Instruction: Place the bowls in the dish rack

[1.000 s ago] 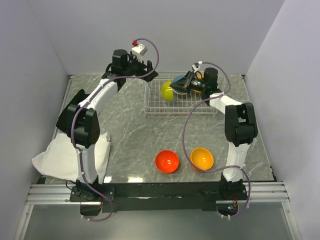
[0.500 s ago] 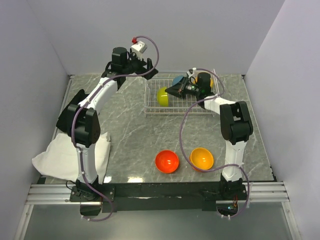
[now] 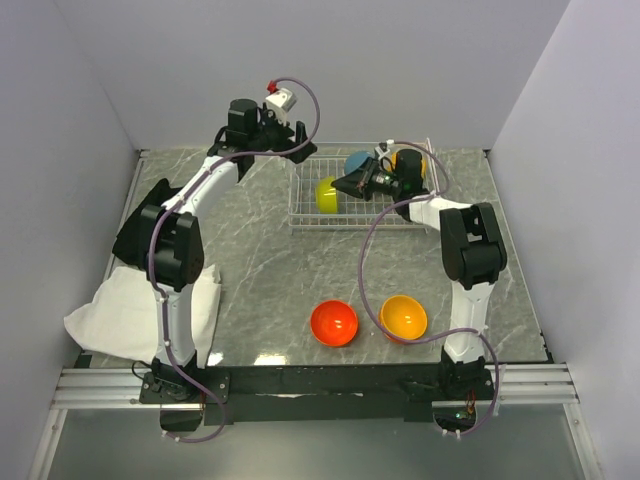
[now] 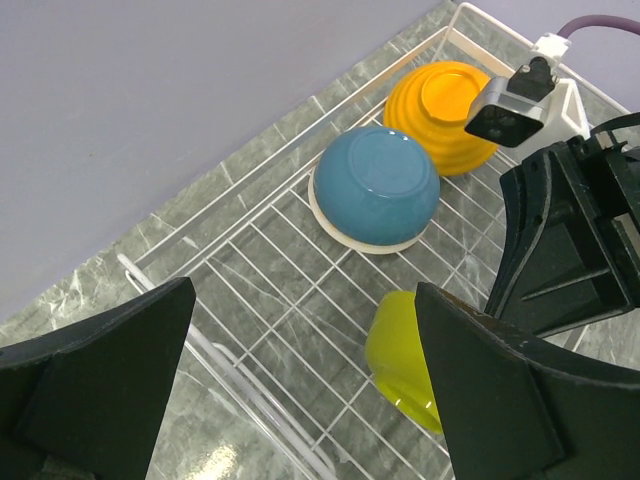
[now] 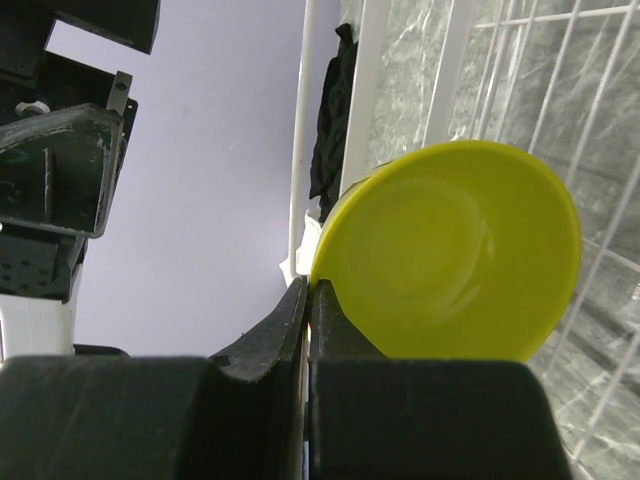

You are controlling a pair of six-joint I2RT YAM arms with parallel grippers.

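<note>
Overhead, the right claw (image 3: 345,186) reached in over the dish rack (image 3: 300,215) at the far side of the grey marbled worktop (image 3: 260,270). Its two fingers were pinched nearly together on the rim of a lime green bowl (image 3: 326,194), with only a thin slit between them in the right wrist view. The right claw (image 5: 308,300) gripped the lime green bowl (image 5: 450,250) at its right edge. The bowl stood on edge with its hollow facing that camera and the rack's wire grid behind it. Whether the bowl touched the wires could not be told. The bowl was inside the rack, towards its left end. The left claw (image 3: 297,140) hung above the rack's far left corner. In the left wrist view the left claw (image 4: 302,300) was spread wide and held nothing, touching neither rack nor bowl. Between its fingers showed the dish rack (image 4: 260,250), and in it a teal-blue bowl (image 4: 378,180) sat upside down on a white bowl (image 4: 340,228). A ribbed orange-yellow bowl (image 4: 440,100) lay just beyond, also inverted, near the far corner. The lime green bowl (image 4: 405,365) was nearer the camera, apart from both. On the worktop near the arm bases sat a red-orange bowl (image 3: 334,322) and a yellow-orange bowl (image 3: 403,317), both upright, side by side and well apart from the rack. A white cloth (image 3: 130,315) lay at the near left.
</note>
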